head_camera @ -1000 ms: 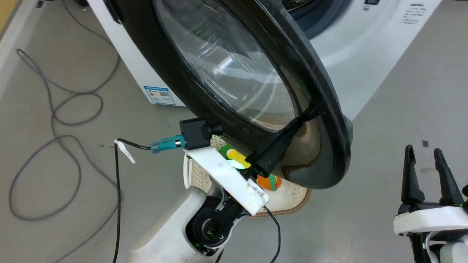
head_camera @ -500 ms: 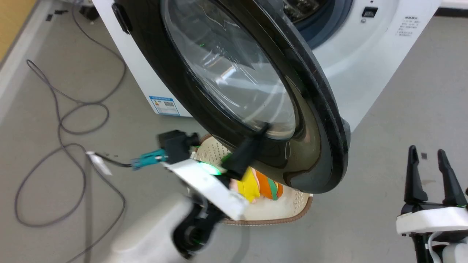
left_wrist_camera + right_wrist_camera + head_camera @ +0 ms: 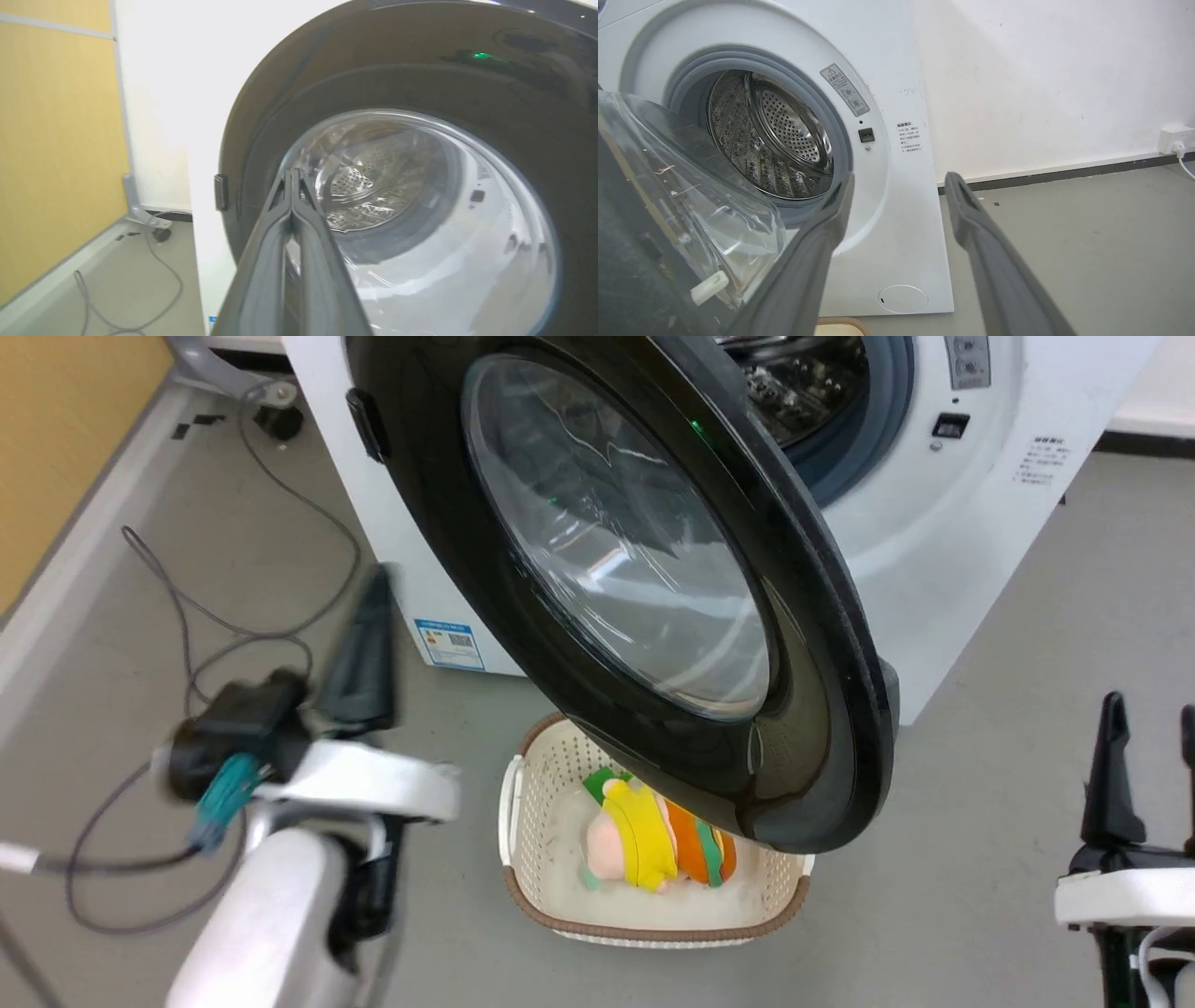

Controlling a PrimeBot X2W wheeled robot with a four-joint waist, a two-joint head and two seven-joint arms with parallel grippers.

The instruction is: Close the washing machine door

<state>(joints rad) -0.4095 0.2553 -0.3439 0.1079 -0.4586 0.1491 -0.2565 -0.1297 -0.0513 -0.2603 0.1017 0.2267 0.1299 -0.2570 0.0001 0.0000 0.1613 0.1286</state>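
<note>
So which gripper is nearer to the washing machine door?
Left. The left gripper is close by the washing machine door, hinge side; the right gripper stands farther, past its free edge.

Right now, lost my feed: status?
Left tool shut, right tool open, both empty. Round black-ringed glass door open. Cream perforated basket below door's lower edge.

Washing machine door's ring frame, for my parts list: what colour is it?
Glossy black; the washing machine door shows best in the head view.
</note>
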